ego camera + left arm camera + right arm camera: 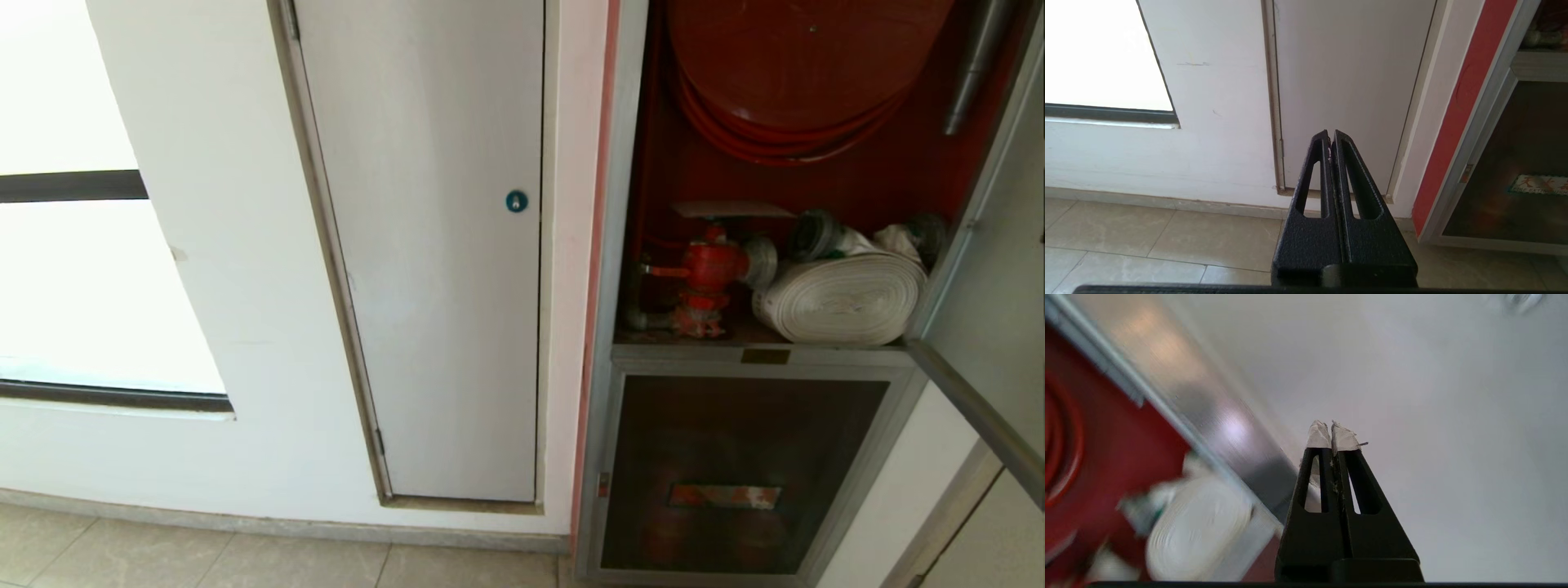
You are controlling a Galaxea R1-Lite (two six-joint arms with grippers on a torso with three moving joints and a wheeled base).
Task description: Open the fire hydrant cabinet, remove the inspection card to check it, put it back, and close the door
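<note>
Silver framing rings the fire hydrant cabinet, and I see it standing open, its door swung out at the right edge of my head view. Inside sit a red valve and a coiled white hose. My right gripper hovers before the door's pale inner face, jaws pressed together on nothing. My left gripper hangs parked low, jaws together too. I cannot spot the inspection card.

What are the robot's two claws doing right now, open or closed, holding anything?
Left gripper: closed, holding nothing, pointed at the white door.
Right gripper: closed, holding nothing, beside the open fire hydrant cabinet.
</note>
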